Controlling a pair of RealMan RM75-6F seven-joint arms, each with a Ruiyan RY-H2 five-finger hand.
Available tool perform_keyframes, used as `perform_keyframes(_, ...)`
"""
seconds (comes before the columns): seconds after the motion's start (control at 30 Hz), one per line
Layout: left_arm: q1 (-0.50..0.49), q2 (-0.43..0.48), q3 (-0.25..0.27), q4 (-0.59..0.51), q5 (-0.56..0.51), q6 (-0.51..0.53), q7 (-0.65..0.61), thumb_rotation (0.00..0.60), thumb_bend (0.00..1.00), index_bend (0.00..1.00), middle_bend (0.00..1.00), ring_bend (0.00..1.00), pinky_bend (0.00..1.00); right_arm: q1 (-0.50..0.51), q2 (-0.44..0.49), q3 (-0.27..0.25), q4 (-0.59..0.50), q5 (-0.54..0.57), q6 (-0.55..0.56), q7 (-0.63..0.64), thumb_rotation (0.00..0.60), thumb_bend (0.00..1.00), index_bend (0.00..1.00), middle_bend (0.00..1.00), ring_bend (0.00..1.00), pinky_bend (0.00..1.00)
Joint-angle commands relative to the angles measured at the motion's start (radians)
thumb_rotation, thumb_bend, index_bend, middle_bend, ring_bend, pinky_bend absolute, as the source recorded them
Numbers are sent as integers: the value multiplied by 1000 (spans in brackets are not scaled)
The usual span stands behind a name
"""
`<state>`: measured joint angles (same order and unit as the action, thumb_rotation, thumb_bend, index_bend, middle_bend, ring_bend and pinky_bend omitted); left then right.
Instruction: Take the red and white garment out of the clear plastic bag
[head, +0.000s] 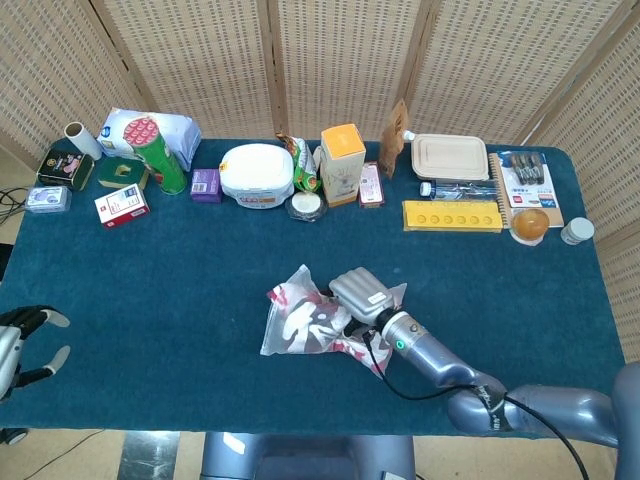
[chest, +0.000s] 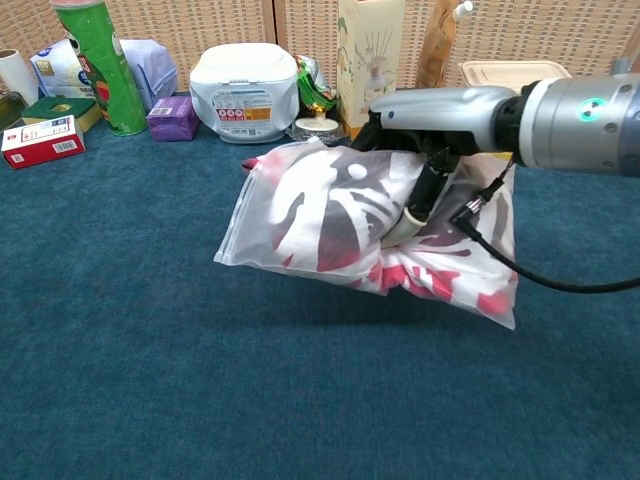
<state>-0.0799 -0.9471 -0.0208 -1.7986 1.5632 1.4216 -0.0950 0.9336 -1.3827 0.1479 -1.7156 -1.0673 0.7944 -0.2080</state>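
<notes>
My right hand (head: 362, 296) (chest: 425, 150) grips the clear plastic bag (head: 315, 322) (chest: 340, 215) from above and holds it lifted off the blue table. The red and white garment (chest: 345, 205) is still inside the bag, bunched up, and the bag hangs tilted with its right end lower. My left hand (head: 22, 340) shows at the far left edge of the head view, raised above the table, fingers spread and holding nothing. It does not show in the chest view.
A row of items lines the table's far side: green can (head: 158, 155), white tub (head: 256, 174), yellow-topped box (head: 342, 163), red box (head: 122, 206), lunch box (head: 449, 157), yellow tray (head: 452, 215). Blue cloth (head: 150, 290) covers the table.
</notes>
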Motion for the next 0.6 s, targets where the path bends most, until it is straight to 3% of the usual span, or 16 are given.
perform_keyframes(0.03, -65, 39, -23, -43, 24, -66, 24, 600, 288, 411, 404, 342, 353, -32, 33, -14, -41, -44, 3, 35, 581, 217, 810, 846, 1000, 1000)
perform_keyframes(0.27, -226, 105, -81, -136, 7, -255, 76, 600, 198, 411, 546, 483, 504, -57, 52, -40, -94, -94, 21, 33, 580, 216, 810, 846, 1000, 1000)
perform_keyframes(0.33, -265, 112, -94, -157, -12, -304, 89, 600, 179, 411, 620, 554, 578, -58, 49, -39, -97, -92, 24, 28, 580, 216, 810, 846, 1000, 1000)
perform_keyframes(0.5, -368, 114, -126, -195, -63, -437, 87, 600, 160, 419, 901, 854, 802, -57, 43, -30, -103, -90, 25, 33, 581, 216, 810, 849, 1000, 1000)
perform_keyframes(0.6, -407, 117, -135, -207, -82, -490, 73, 599, 160, 432, 987, 942, 865, -58, 41, -29, -103, -89, 28, 30, 581, 216, 810, 851, 1000, 1000)
